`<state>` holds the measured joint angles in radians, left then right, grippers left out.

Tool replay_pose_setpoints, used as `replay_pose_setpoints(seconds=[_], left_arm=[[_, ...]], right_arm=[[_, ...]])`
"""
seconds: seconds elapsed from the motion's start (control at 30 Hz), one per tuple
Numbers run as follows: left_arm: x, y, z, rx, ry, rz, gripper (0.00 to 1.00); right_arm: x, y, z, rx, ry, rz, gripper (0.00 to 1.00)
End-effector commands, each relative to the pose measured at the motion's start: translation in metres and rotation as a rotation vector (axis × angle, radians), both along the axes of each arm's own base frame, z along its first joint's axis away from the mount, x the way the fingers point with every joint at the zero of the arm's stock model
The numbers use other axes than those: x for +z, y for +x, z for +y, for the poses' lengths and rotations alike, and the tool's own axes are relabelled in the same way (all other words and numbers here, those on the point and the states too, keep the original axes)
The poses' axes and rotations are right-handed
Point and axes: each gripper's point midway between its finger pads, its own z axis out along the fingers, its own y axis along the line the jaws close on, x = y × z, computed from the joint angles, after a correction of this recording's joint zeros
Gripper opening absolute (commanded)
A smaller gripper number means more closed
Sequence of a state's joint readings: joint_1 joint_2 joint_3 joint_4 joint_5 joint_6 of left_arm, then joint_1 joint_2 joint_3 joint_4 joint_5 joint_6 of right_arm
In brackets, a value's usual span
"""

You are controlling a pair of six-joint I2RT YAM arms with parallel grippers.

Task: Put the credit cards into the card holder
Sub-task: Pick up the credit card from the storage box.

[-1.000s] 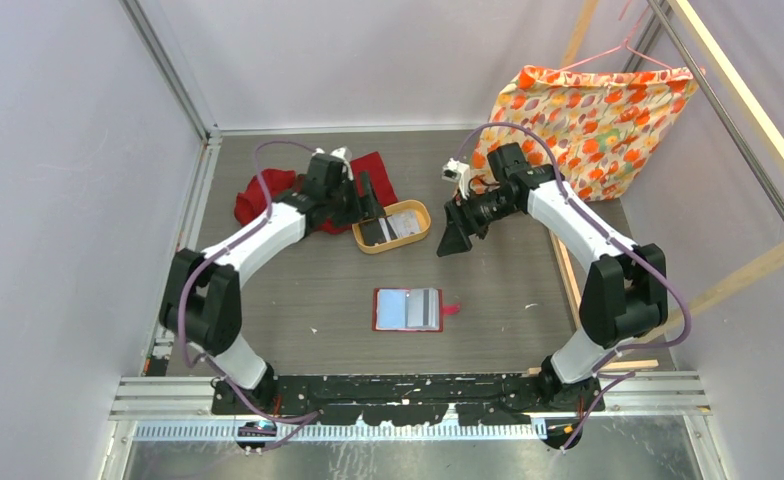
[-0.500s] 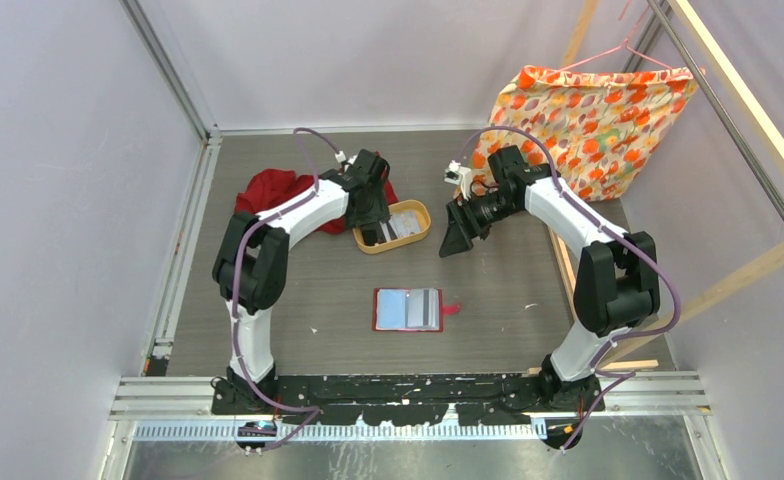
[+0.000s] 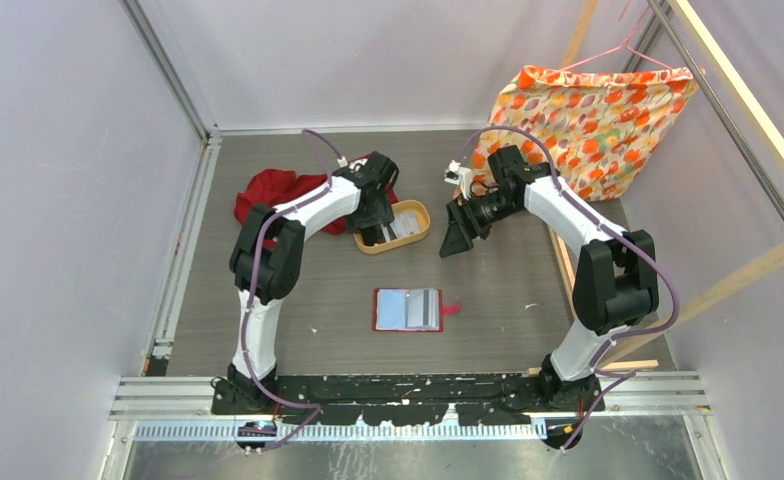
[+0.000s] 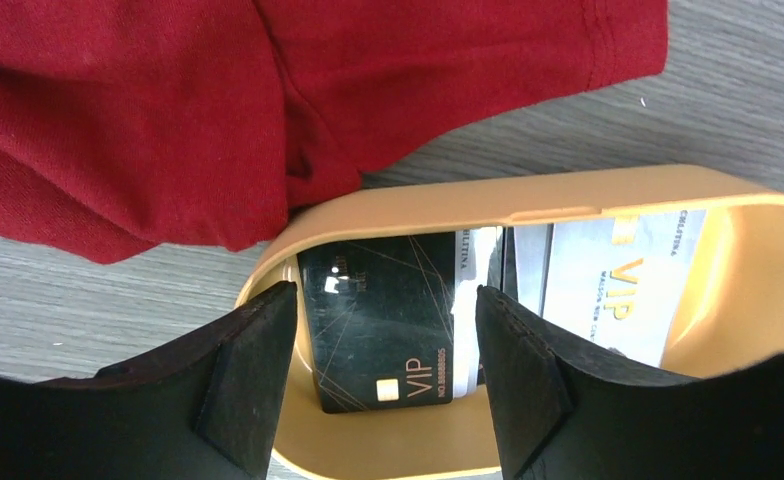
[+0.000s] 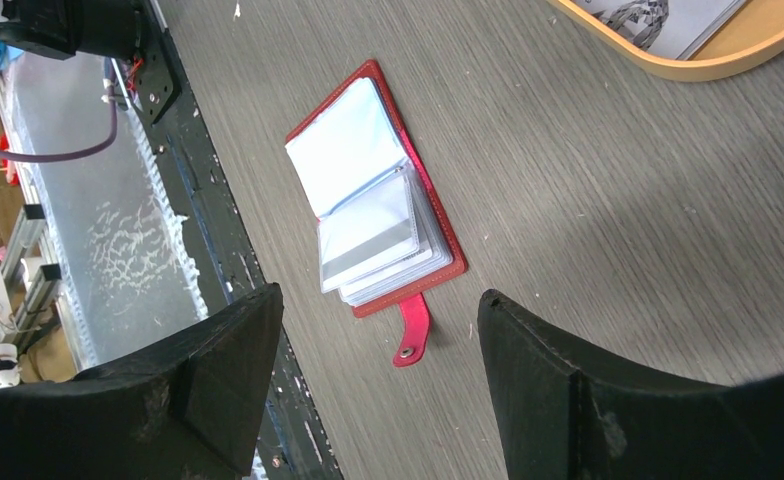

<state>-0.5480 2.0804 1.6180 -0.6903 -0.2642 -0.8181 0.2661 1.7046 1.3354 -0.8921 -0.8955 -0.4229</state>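
Several credit cards lie in an oval tan tray (image 3: 423,222). In the left wrist view a black VIP card (image 4: 368,340) lies beside a white VIP card (image 4: 618,285), with another pale card edge between them. My left gripper (image 4: 383,300) hangs open just above the tray's left end, its fingers on either side of the black card and holding nothing. The card holder (image 3: 408,309), a red wallet, lies open on the table with its clear pockets up and its snap tab (image 5: 413,330) pointing right. My right gripper (image 5: 378,300) is open and empty, raised to the right of the tray (image 5: 688,65).
A crumpled red cloth (image 3: 268,190) touches the tray's far left rim (image 4: 438,205). An orange patterned bag (image 3: 593,115) hangs on a hanger at the back right. A wooden frame runs along the right side, and a metal rail (image 3: 408,400) along the near edge.
My left arm has lowered and turned its gripper over the tray's left end. The right arm has barely moved.
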Motion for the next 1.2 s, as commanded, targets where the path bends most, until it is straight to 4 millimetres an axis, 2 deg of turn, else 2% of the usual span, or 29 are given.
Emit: replay_pose_setpoints(seconds=[0.0,0.2,0.4,0.57,0.63,0.93,1.17], left_arm=[[0.006,0.003,0.013,0.073,0.092,0.000,0.68],[-0.005,0.000,0.015,0.083,0.125,0.026,0.67],[-0.010,0.001,0.005,0.066,0.082,0.034,0.61],[-0.003,0.005,-0.004,0.044,0.030,0.003,0.51],[0.001,0.007,-0.005,0.039,0.020,-0.010,0.50],[0.022,0.014,-0.020,-0.003,-0.103,-0.102,0.49],[0.032,0.019,-0.024,-0.041,-0.281,-0.136,0.49]], right_arm=[[0.013,0.007,0.003,0.015,0.031,-0.040,0.76],[0.014,0.006,0.002,0.018,0.032,-0.037,0.76],[0.017,0.006,0.002,0.020,0.036,-0.044,0.76],[0.017,0.005,0.002,0.021,0.038,-0.041,0.76],[0.017,0.005,0.002,0.020,0.038,-0.042,0.76],[0.015,0.005,0.003,0.023,0.043,-0.031,0.76],[0.009,0.006,0.008,0.017,0.059,0.003,0.75]])
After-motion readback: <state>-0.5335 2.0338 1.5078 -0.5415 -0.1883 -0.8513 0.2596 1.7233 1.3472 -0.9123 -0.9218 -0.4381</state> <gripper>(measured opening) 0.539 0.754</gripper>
